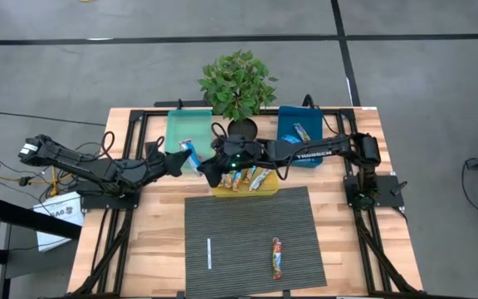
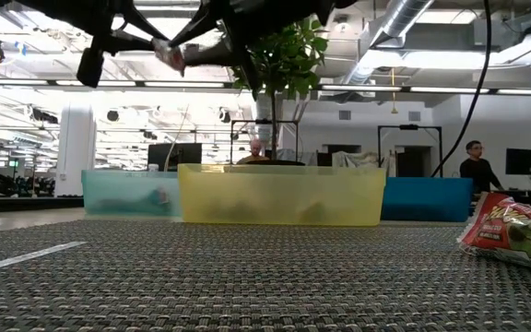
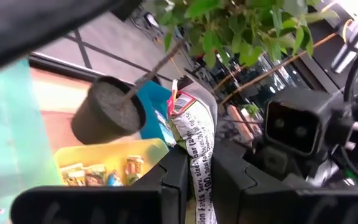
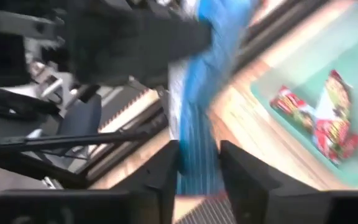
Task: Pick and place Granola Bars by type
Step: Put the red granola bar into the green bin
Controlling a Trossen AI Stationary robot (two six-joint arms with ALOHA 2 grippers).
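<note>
The potted plant [image 1: 237, 83] stands behind the yellow bin [image 1: 245, 184] of bars. Above the green bin, the left gripper [image 1: 191, 158] clamps a blue bar [image 1: 190, 153]; the right gripper [image 1: 210, 169] flanks it, grip unclear.

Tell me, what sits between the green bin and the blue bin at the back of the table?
In the high view, a potted plant stands between the green bin and the blue bin, with the yellow bin just in front of it.
</note>
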